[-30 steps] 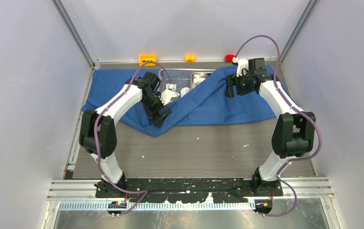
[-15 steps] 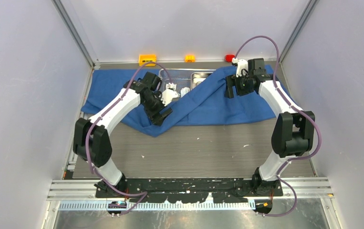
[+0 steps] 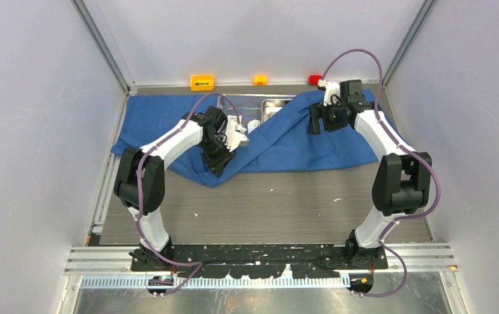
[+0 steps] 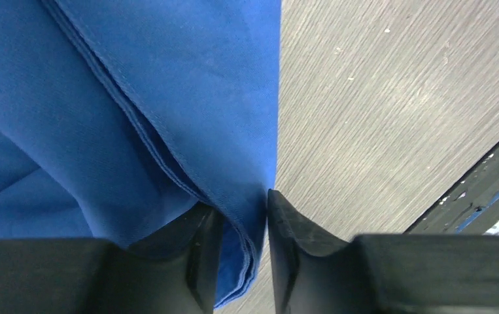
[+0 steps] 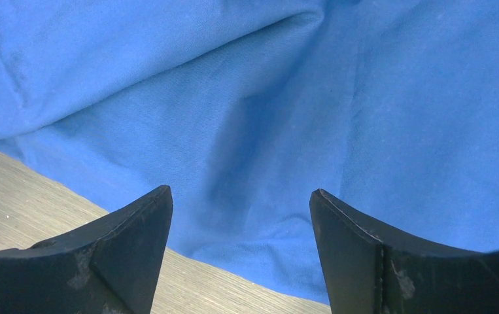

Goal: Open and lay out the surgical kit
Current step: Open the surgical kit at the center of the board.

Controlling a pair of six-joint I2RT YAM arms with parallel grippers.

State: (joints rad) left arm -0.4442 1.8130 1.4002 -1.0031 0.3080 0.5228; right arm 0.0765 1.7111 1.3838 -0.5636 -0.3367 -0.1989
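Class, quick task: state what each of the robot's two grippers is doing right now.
Left gripper: closed on the folded edge of the blue cloth.
Right gripper: open, holding nothing, over the cloth.

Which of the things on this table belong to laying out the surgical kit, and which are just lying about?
Part of the job:
- blue cloth wrap, still mostly folded over
- steel pan, showing partly between the folds

Just lying about:
- orange block
- yellow block
- red block
All three sit along the back edge, beyond the cloth.
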